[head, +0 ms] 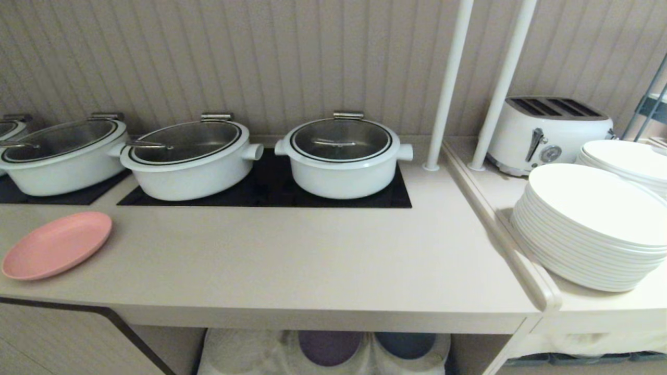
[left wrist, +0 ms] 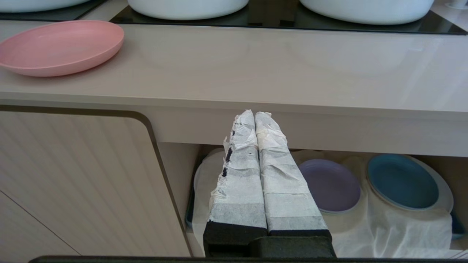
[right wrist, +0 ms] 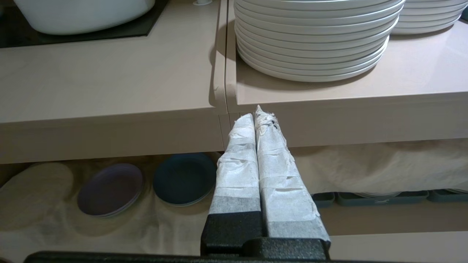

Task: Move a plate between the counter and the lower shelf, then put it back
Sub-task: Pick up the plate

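Note:
The pink plate (head: 57, 244) (left wrist: 60, 46) lies flat on the beige counter (head: 292, 260) (left wrist: 278, 73) near its left front corner. Below the counter, the lower shelf (head: 271, 354) (left wrist: 395, 230) (right wrist: 55, 223) is draped in wrinkled white cloth. My left gripper (left wrist: 255, 114) is shut and empty, hanging in front of the counter's front edge, well right of the plate. Further right, my right gripper (right wrist: 256, 114) is shut and empty too, in front of the seam between counter and side ledge. Neither arm shows in the head view.
A purple plate (head: 329, 346) (left wrist: 331, 185) (right wrist: 109, 189) and a blue plate (head: 405, 344) (left wrist: 402, 181) (right wrist: 184, 179) rest on the shelf cloth. Four white lidded pots (head: 341, 156) stand on black hob panels (head: 260, 195). White dinner plates (head: 594, 229) (right wrist: 314, 40) and a toaster (head: 547, 130) fill the right ledge. A ribbed door (left wrist: 80, 182) is left of the shelf.

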{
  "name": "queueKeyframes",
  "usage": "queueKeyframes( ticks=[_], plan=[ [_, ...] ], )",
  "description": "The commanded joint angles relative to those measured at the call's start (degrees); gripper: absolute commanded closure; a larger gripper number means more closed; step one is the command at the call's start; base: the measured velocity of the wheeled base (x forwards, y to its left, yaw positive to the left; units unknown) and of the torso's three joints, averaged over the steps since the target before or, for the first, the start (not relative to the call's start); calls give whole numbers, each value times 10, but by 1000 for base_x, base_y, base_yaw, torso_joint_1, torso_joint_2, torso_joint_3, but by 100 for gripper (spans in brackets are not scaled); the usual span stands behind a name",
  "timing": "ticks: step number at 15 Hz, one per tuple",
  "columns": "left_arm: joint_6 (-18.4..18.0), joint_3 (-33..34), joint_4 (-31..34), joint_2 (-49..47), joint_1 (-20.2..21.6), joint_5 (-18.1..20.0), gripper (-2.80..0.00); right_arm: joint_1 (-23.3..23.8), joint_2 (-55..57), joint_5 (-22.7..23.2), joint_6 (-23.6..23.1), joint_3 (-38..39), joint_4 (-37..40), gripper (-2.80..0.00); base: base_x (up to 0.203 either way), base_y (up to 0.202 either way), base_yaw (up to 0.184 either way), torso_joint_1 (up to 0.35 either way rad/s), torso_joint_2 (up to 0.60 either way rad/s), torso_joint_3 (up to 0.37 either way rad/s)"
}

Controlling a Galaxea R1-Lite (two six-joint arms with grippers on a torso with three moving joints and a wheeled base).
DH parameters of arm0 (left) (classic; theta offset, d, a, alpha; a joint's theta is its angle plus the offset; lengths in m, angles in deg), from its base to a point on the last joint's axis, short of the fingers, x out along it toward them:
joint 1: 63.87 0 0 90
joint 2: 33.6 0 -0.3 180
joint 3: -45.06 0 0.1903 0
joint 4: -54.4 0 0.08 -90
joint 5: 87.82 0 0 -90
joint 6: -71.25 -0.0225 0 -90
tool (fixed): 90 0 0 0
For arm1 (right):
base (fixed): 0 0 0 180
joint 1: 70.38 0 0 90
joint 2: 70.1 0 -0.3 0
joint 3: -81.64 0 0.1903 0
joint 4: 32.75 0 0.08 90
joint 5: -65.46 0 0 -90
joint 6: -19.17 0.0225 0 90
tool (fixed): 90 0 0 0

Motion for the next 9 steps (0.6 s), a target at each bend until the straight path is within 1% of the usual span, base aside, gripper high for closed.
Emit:
queueKeyframes(
  ticks=[1, 5, 7, 9],
  plan=[
    [2, 0, 0, -1, 0, 0, 0, 0, 0, 0, 0, 0, 0, 0, 0, 0, 0, 0, 0, 0],
    [6, 0, -1, 0, 0, -1, 0, 0, 0, 0, 0, 0, 0, 0, 0, 0, 0, 0, 0, 0],
    [7, 0, -1, -1, 0, -1, 0, 0, 0, 0, 0, 0, 0, 0, 1, 133, -1, 1, 7, 1],
    [10, 0, -1, -1, 0, -4, 0, 0, 0, 0, 0, 0, 0, 0, 0, 202, -1, 2, 0, 4]
  ],
)
